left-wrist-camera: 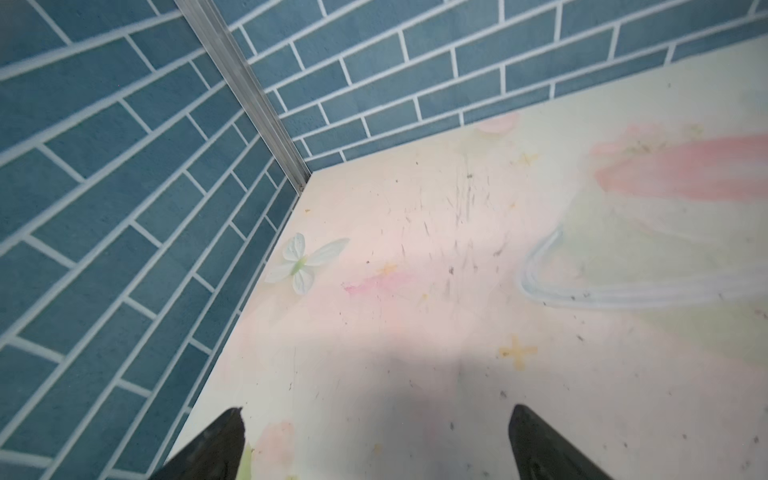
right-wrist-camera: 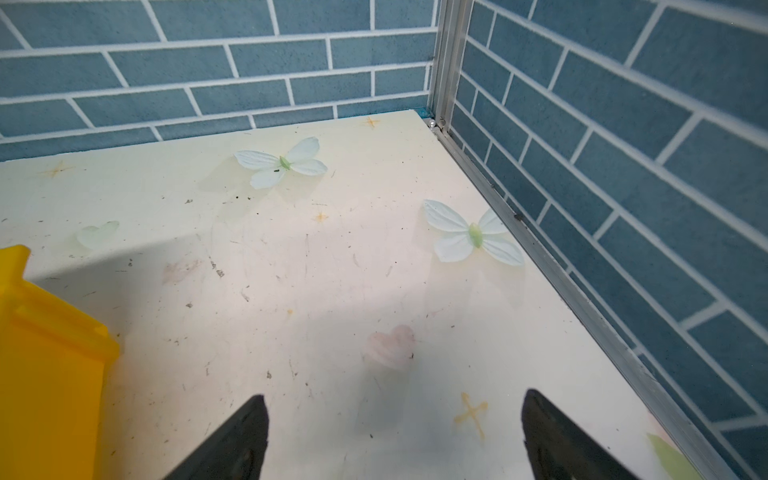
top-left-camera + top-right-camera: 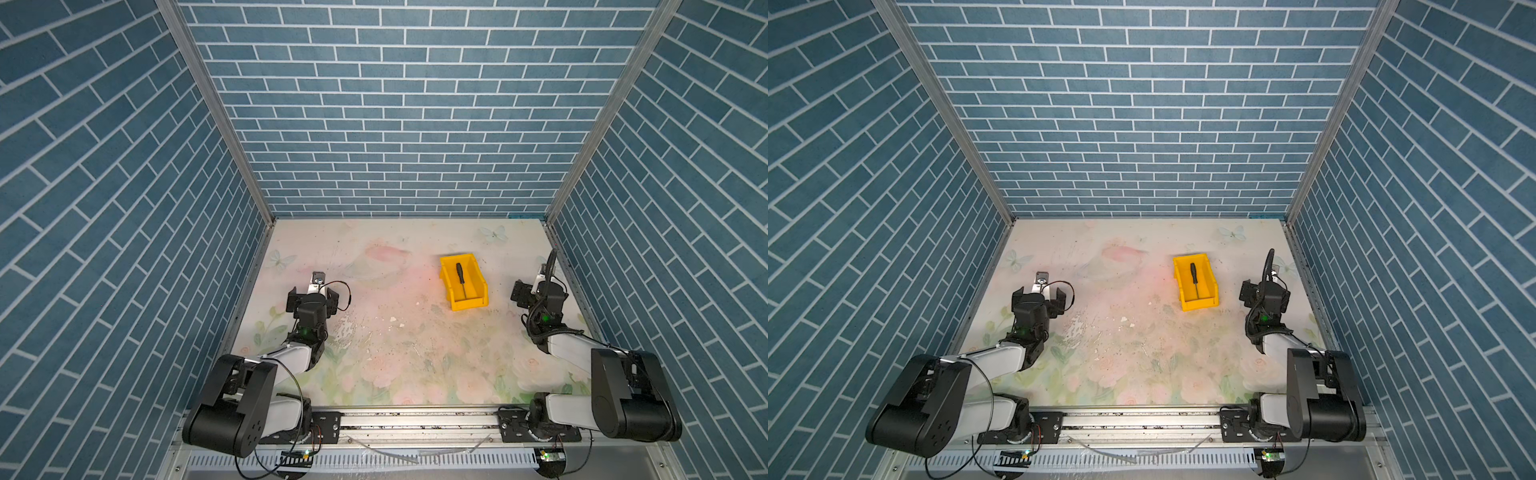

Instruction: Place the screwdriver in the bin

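Observation:
The yellow bin (image 3: 469,304) (image 3: 1201,304) stands on the floral table, right of centre. The screwdriver (image 3: 461,279) (image 3: 1194,279) lies flat inside it, black handle towards the back wall and thin shaft towards the low front lip. My right gripper (image 3: 540,293) (image 3: 1266,294) (image 2: 395,397) is open and empty to the right of the bin, and a corner of the bin (image 2: 45,365) shows in the right wrist view. Far off at the left, my left gripper (image 3: 312,298) (image 3: 1040,298) (image 1: 376,411) is open over bare table with nothing between its fingers.
Blue brick-patterned walls (image 3: 395,124) close in the table on three sides, with aluminium corner posts (image 3: 216,112). The right gripper is close to the right wall's metal edge (image 2: 540,249). An aluminium rail (image 3: 415,419) carrying both arm bases runs along the front.

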Action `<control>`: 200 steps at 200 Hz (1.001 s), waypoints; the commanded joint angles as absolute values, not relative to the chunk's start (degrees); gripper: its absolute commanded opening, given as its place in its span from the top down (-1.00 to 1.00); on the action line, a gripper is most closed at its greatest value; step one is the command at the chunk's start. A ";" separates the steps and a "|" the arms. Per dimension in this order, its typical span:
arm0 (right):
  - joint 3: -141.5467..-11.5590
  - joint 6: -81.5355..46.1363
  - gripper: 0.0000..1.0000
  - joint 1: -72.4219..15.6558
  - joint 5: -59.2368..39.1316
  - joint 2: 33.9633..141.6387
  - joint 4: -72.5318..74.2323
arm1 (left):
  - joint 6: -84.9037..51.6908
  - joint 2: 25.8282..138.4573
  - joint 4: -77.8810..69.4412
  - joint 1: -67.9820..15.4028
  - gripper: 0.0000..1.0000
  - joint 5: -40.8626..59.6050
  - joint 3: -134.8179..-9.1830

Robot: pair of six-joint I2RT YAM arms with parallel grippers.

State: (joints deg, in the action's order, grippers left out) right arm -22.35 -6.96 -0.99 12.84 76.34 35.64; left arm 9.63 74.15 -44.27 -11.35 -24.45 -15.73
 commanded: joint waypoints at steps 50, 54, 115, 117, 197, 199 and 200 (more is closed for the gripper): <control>-21.55 -5.26 -0.92 1.78 4.10 77.28 40.10 | 5.49 84.75 -61.26 -7.27 -0.99 -18.79 -15.23; -21.46 -5.28 -0.92 2.03 3.37 77.26 40.24 | 5.46 85.75 -62.39 -7.29 -0.99 -18.65 -15.18; -18.43 -5.28 -0.93 3.17 4.77 86.56 55.40 | 4.16 88.57 -57.94 -6.16 -0.99 -19.40 -18.76; -18.52 -5.43 -0.93 3.23 4.64 86.99 55.93 | 4.09 88.54 -57.67 -6.15 -0.99 -19.75 -19.08; -22.06 -5.19 -0.95 3.25 4.14 88.02 50.30 | 2.37 88.07 -53.52 -4.48 -0.99 -17.86 -20.58; -22.06 -5.19 -0.95 3.23 4.11 88.05 50.35 | 2.37 88.07 -53.52 -4.48 -0.99 -17.85 -20.61; -22.06 -5.19 -0.95 3.20 4.12 88.02 50.31 | 2.37 88.07 -53.52 -4.48 -0.99 -17.84 -20.59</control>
State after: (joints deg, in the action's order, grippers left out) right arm -20.14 -6.13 3.07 4.25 88.03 50.04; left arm 3.07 88.44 -54.46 -4.75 -18.15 -20.08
